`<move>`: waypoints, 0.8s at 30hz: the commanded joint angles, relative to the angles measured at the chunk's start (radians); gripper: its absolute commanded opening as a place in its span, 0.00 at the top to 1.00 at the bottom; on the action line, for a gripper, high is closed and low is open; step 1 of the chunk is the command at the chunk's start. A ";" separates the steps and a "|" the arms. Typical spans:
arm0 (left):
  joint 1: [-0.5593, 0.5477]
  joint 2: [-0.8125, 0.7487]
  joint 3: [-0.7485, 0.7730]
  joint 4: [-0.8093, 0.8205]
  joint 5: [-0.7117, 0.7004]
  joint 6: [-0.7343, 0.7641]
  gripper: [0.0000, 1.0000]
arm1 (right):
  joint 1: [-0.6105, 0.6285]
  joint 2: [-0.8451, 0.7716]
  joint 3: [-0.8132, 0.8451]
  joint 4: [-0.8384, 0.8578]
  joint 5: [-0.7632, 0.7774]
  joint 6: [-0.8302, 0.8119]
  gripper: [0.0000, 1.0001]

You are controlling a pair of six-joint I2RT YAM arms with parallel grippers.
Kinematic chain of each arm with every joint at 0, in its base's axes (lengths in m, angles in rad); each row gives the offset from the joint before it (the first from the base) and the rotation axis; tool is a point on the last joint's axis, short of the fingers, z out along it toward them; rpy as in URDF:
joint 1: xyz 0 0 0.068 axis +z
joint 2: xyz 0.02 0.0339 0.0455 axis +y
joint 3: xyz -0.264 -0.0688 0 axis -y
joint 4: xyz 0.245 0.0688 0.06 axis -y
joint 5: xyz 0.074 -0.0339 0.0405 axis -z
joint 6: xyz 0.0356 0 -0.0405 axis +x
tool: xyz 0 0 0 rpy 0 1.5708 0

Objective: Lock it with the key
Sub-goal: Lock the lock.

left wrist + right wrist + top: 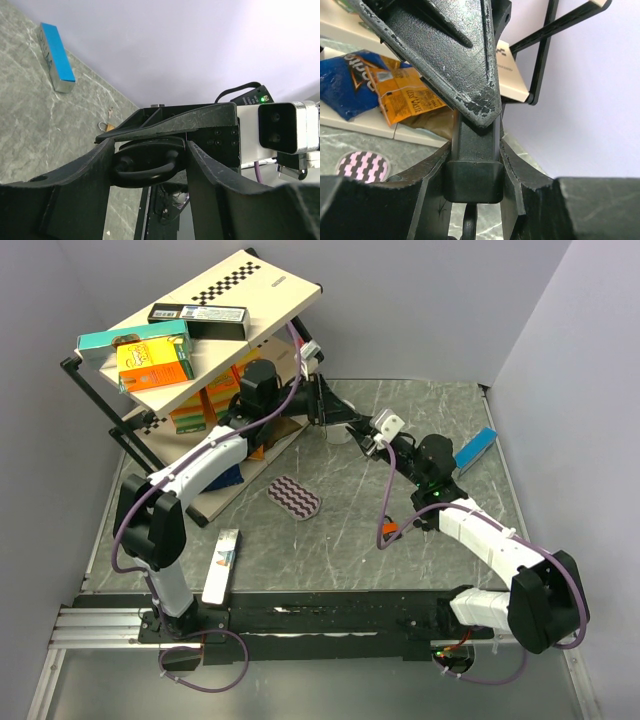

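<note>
Two hands tip to tip | left hand (150, 176) clamps black loop (145, 161) steady | right hand (475, 148) clamps black block (472, 181), maybe key

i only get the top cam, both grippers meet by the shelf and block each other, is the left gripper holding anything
Observer: Yes. The left wrist view shows the left gripper clamped on a black looped piece.
Operator: and the right one
Observer: The right wrist view shows the right gripper closed on a black squared block.
Operator: anything loose past them
Observer: A small brass padlock lies on the table, beyond the left gripper.
</note>
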 commanded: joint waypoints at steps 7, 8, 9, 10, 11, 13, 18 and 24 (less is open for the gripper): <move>-0.025 -0.099 -0.008 -0.021 0.112 0.045 0.99 | 0.001 -0.028 -0.002 -0.047 -0.020 0.049 0.63; -0.023 -0.101 -0.011 -0.024 0.101 0.048 0.99 | -0.002 -0.028 0.000 -0.051 -0.019 0.052 0.62; -0.019 -0.104 -0.013 -0.025 0.097 0.051 0.99 | -0.004 -0.026 0.005 -0.059 -0.020 0.054 0.63; -0.017 -0.107 -0.013 -0.028 0.092 0.052 0.99 | -0.004 -0.026 0.005 -0.068 -0.023 0.051 0.63; -0.016 -0.107 -0.011 -0.035 0.086 0.055 0.99 | -0.005 -0.026 0.006 -0.070 -0.025 0.051 0.63; -0.013 -0.109 -0.007 -0.048 0.075 0.069 0.99 | -0.007 -0.028 0.006 -0.076 -0.029 0.048 0.62; -0.013 -0.116 -0.010 -0.082 0.044 0.112 0.99 | -0.010 -0.023 0.014 -0.110 -0.049 0.045 0.62; -0.013 -0.132 -0.024 -0.101 0.009 0.137 0.99 | -0.011 -0.008 0.040 -0.154 -0.054 0.046 1.00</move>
